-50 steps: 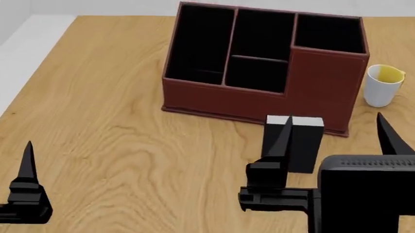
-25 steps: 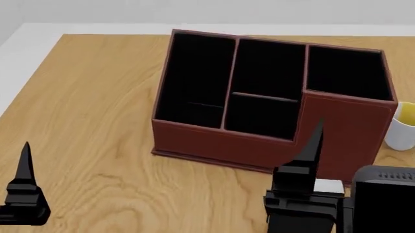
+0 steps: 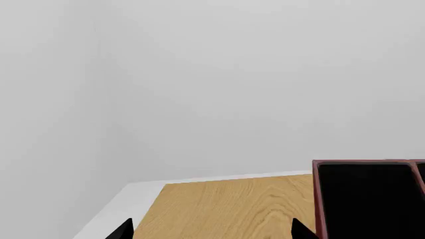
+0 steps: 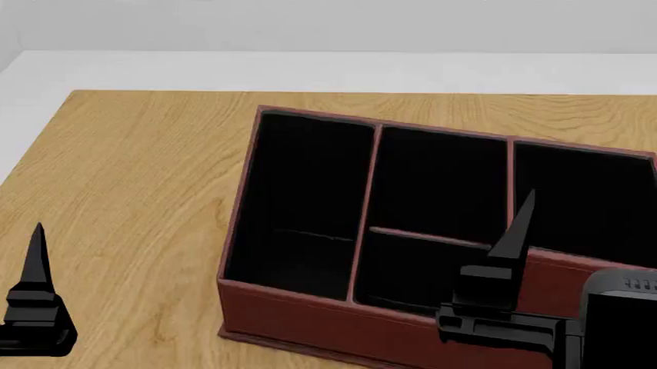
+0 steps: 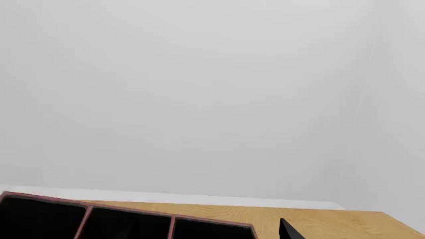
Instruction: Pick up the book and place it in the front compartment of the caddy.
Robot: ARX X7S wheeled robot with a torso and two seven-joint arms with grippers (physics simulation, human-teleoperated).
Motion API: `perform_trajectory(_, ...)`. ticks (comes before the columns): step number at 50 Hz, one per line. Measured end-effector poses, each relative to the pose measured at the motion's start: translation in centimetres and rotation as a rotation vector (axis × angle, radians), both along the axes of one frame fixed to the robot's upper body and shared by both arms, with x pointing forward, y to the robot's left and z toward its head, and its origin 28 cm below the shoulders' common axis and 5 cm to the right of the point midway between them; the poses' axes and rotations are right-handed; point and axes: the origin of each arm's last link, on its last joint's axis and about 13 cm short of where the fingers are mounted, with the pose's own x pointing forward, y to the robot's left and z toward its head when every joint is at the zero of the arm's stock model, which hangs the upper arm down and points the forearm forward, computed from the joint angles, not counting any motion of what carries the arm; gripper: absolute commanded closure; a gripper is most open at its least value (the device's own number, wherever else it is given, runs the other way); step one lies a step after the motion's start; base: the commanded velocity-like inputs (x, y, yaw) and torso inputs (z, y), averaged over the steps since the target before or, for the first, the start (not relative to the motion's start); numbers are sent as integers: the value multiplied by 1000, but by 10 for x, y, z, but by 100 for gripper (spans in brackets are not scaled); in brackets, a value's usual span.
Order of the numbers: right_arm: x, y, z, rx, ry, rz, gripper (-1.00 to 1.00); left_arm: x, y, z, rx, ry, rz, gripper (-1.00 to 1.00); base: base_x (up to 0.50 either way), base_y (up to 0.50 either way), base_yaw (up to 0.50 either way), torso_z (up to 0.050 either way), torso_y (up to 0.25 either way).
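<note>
The book shows in no view, so where it is cannot be told. The right hand (image 4: 513, 254) hangs over the caddy (image 4: 308, 323), near its front middle compartment; whether it grips anything cannot be told. The caddy is reddish-brown, leather-look, black-lined, on a wood-grain table (image 4: 134, 177). The left hand (image 4: 37, 307) sits well apart, its opening unclear

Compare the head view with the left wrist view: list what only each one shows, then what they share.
Only the head view shows the caddy's front wall, its inner dividers and small front compartment, the right gripper over it, and the left gripper low at the side. Only the left wrist view shows the grey room corner rising behind the table. Both show the wooden tabletop, its pale edge and a black-lined caddy compartment. Neither shows the book.
</note>
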Motion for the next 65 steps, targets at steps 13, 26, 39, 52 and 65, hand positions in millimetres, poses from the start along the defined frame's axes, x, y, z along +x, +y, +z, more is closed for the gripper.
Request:
perform_trajectory(13,1,-1,-1,1,7,-8,-100,0,0,1,1,-3,-1,-100,500,0,0,0,2)
perform_trajectory(26,4,-2,-8,-2,38,-8,-100,1,-1,1,2,-4,-3,-100,149,0,0,0,2)
perform_trajectory(39,-12,-13,0,-61,124,9,-100,1,0,-1,3,3,2,-100,0,0,0,0,0)
perform_trajectory(52,-35,-18,28,-183,220,34,-100,2,-1,-2,2,6,1,-100,0,0,0,0,0)
perform_trajectory(65,-57,-16,53,-329,325,83,-100,3,-2,-2,2,5,-4,-100,0,0,0,0,0)
